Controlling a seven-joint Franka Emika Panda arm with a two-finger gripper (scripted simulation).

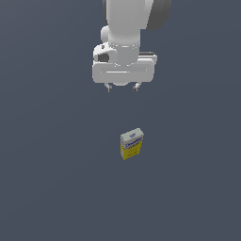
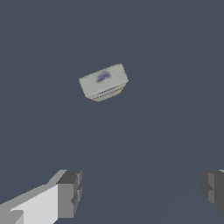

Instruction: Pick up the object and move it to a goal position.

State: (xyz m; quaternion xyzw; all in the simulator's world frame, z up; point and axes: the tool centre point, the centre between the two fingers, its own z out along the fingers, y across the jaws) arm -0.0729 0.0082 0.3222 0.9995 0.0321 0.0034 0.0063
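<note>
A: What sits closest in the wrist view?

B: The two fingers of the gripper (image 2: 142, 192). One grey finger pad (image 2: 70, 194) shows on one side, the other at the opposite edge, with a wide gap of bare surface between them. The jaws stand spread far apart and nothing is held between them.

A: And beyond the fingers?

B: The flat dark slate-grey floor (image 2: 166, 65), plain and unmarked apart from a faint diagonal shade line. On it rests the carton (image 2: 103, 82), seen from above: a pale grey-white top with a blurred blue mark, and a thin yellow edge just showing below the top.

A: How does the exterior view read it?

B: The carton (image 1: 132, 144) stands upright on the floor (image 1: 47, 188), slightly turned, yellow lower body under a white-grey top with blue lettering too small to read. Farther back and higher, the white arm comes down from the top edge, and the gripper (image 1: 122, 88) hangs well above the carton, a little toward the exterior view's left, its short fingertips pointing down and apart.

A: Any walls or furniture?

B: Only the same even grey fills the whole scene.
</note>
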